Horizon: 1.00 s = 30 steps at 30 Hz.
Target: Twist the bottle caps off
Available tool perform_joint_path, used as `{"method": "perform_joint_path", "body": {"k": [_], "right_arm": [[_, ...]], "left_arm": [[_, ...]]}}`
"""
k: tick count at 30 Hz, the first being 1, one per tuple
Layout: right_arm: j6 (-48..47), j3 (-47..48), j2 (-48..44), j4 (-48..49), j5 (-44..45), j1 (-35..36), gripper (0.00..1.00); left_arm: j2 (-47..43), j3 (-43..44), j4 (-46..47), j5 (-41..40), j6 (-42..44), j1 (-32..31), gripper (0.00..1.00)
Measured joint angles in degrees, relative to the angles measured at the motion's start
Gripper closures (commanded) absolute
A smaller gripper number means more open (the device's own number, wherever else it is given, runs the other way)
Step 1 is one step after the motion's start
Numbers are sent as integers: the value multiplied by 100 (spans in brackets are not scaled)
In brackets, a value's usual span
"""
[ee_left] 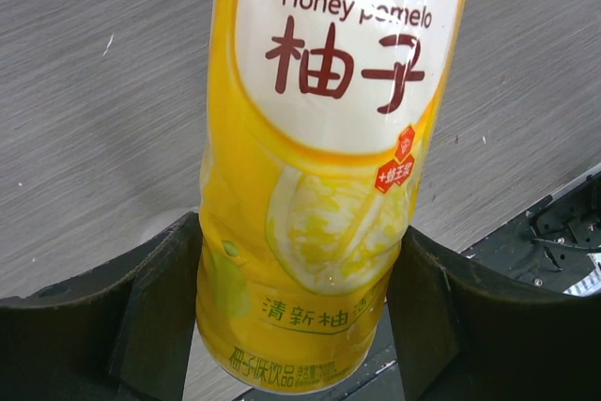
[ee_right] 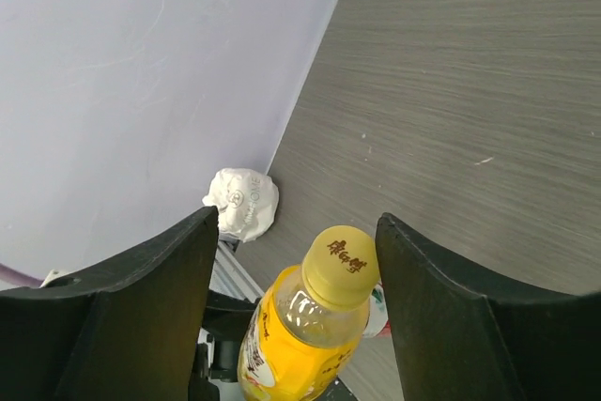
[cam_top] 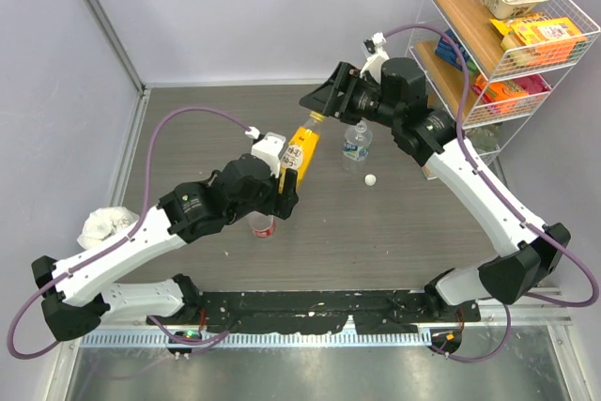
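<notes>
My left gripper [ee_left: 299,312] is clamped on the lower body of the yellow bottle [cam_top: 302,149]. It holds the bottle mid-table, neck tilted far-right so the other arm can reach it. My right gripper [ee_right: 296,223] is wide open, straddling the neck without touching. Blue-label bottle [cam_top: 356,144] stands just right. Red-label bottle [cam_top: 262,224] is nearer, half hidden under my left arm. Yellow cap [ee_right: 341,265] is on; closing on it looks next. White cap [cam_top: 372,179] lies loose by the blue-label bottle.

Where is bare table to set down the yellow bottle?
Bare: between the white cap and the base rail; also far left, behind the left arm's purple cable. Crowded: around the yellow bottle and clear bottle.
</notes>
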Motion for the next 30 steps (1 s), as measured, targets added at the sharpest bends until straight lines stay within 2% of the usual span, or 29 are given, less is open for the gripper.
{"method": "perform_joint_path", "body": {"k": [5, 17, 30], "right_arm": [[48, 9, 83, -170, 203, 37, 40], [330, -133, -11, -35, 332, 37, 36], [476, -170, -173, 72, 376, 37, 35]], "left_arm": [[20, 31, -57, -11, -7, 0, 75], [-22, 81, -72, -17, -9, 0, 79], [-490, 81, -120, -164, -109, -2, 82]]}}
